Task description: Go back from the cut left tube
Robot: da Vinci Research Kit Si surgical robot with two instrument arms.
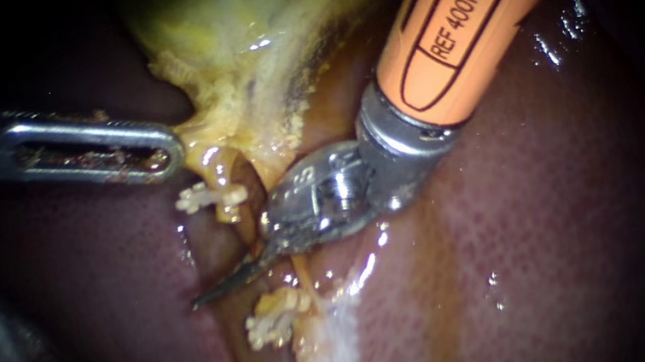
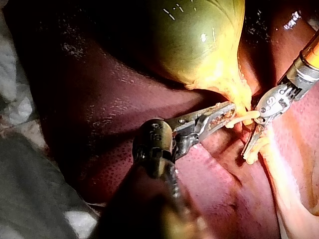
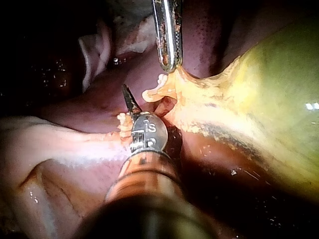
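My right instrument point(image 1: 222, 286) comes in from the upper right on an orange shaft. Its two blades lie together, shut, the tip pointing down-left over the liver. It sits between two white clips: one point(image 1: 209, 196) on the tube stub point(image 1: 222, 171) hanging from the gallbladder's neck, the other point(image 1: 273, 318) on the lower stub. My left instrument point(image 1: 162, 150) is shut on the yellowish tissue at the gallbladder's neck. The left wrist view shows these jaws point(image 2: 222, 112) holding that tissue. In the right wrist view the blades point(image 3: 130, 102) lie just beside the lower clip.
The green-yellow gallbladder point(image 1: 243, 3) fills the upper middle. Dark red liver point(image 1: 573, 236) surrounds everything, with a pale wet band point(image 1: 341, 351) running down below the lower clip. White gauze point(image 2: 20, 104) lies off to the side in the left wrist view.
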